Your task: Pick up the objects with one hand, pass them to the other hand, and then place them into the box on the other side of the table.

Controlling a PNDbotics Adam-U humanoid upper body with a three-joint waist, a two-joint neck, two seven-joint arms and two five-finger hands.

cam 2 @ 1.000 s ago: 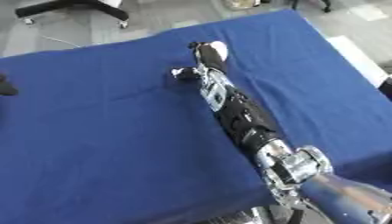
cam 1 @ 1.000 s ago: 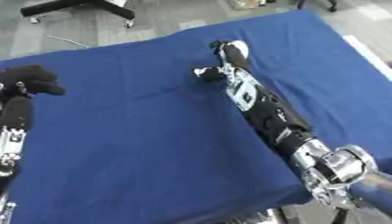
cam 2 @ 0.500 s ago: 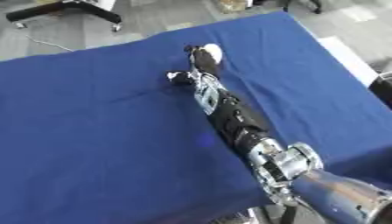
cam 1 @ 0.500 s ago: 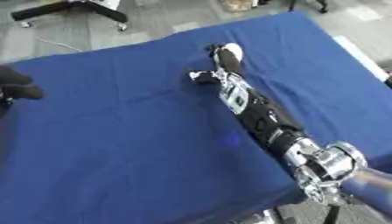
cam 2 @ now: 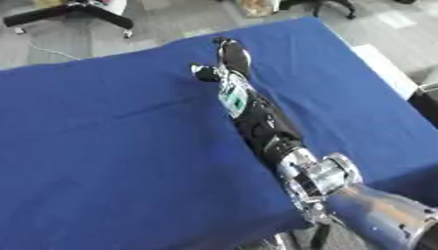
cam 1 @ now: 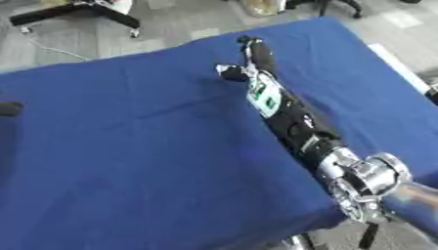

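Objects, left eye view: I cannot make any out on the cloth; whether one lies under my right hand I cannot tell.
Surface, left eye view: the surface (cam 1: 128, 146) is covered with a blue cloth, lightly creased, and runs askew across the picture.
Right arm, left eye view: my right arm (cam 1: 295, 124) comes in from the lower right and reaches up the cloth toward the far edge; a silver joint (cam 1: 369, 177) shows near the near edge, and a pale panel (cam 1: 263, 93) sits on the black forearm.
Right hand, left eye view: the right hand (cam 1: 255, 52) lies low over the cloth near the far edge, fingers half curled, tips bent to the left, thumb (cam 1: 229, 73) spread out to the left. I see nothing held in it.
Left hand, left eye view: only a dark sliver of the left hand (cam 1: 9, 108) shows at the left edge; I cannot tell how its fingers stand.
Surroundings, left eye view: grey floor (cam 1: 171, 22) beyond the far edge, with a black stand base (cam 1: 77, 10) on it.
Right hand, right eye view: same pose, fingers half curled, thumb out to the left, nothing visible in its hold.
Objects, right eye view: none that I can pick out.
Right side, right eye view: a white strip (cam 2: 383, 69) lies just beside the right edge of the cloth.
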